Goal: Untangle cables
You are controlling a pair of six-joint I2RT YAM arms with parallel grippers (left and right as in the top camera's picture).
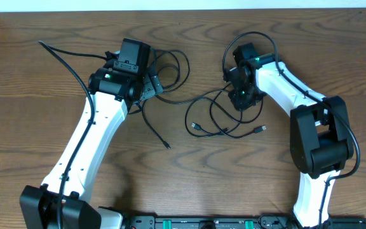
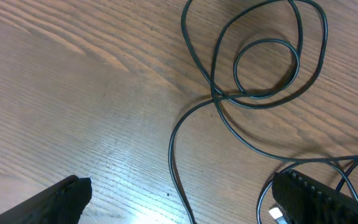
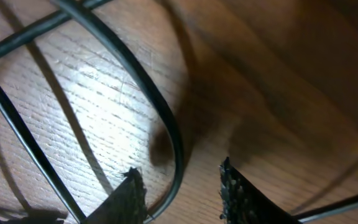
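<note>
Thin black cables lie tangled mid-table; one strand [image 1: 154, 127] trails toward the front, and small plug ends [image 1: 196, 127] lie near the middle. My left gripper [image 1: 152, 86] hovers high beside the left loops. In the left wrist view it [image 2: 182, 202] stands wide open, a single cable [image 2: 171, 163] running across the wood between its fingers [image 2: 61, 199], touching neither. My right gripper [image 1: 240, 98] is down on the right part of the tangle. In the right wrist view it [image 3: 182, 193] straddles a curved cable [image 3: 179, 155], jaws narrowed, with a gap still showing beside the strand.
A thicker black arm wire [image 1: 62, 57] runs from the left arm toward the back left. Another wire [image 1: 262, 38] arcs over the right arm. The table's back edge [image 1: 183, 9] meets a white wall. The arms' base rail [image 1: 202, 222] lines the front.
</note>
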